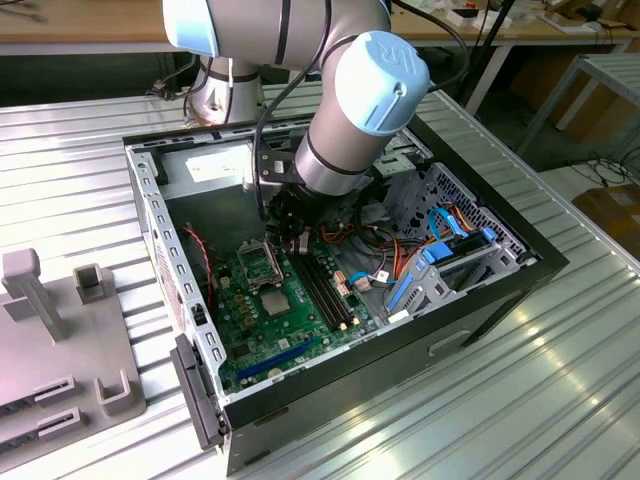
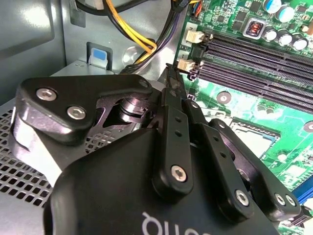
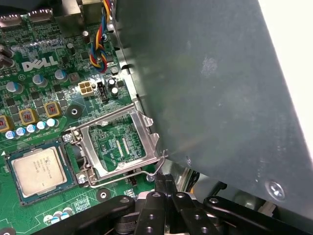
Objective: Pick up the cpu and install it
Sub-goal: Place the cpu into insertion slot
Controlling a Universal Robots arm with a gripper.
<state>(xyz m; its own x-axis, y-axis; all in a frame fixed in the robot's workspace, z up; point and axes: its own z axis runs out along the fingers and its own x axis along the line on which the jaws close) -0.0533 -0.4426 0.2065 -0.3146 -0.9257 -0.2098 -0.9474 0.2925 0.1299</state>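
While the black metal gripper [image 3: 164, 188] hangs with fingers pressed together, gripping nothing, the small flat silver-topped cpu [image 3: 35, 166] with thin green rim lies seated in its socket beside the hinged steel load frame [image 3: 117, 142]. Light, rigid, smooth-lidded, likely fragile underneath; best held by opposite edges.

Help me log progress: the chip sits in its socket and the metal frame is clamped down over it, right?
Not quite. The first wrist view shows the chip sitting in its socket, but the metal frame is swung open beside it, not clamped down over it.
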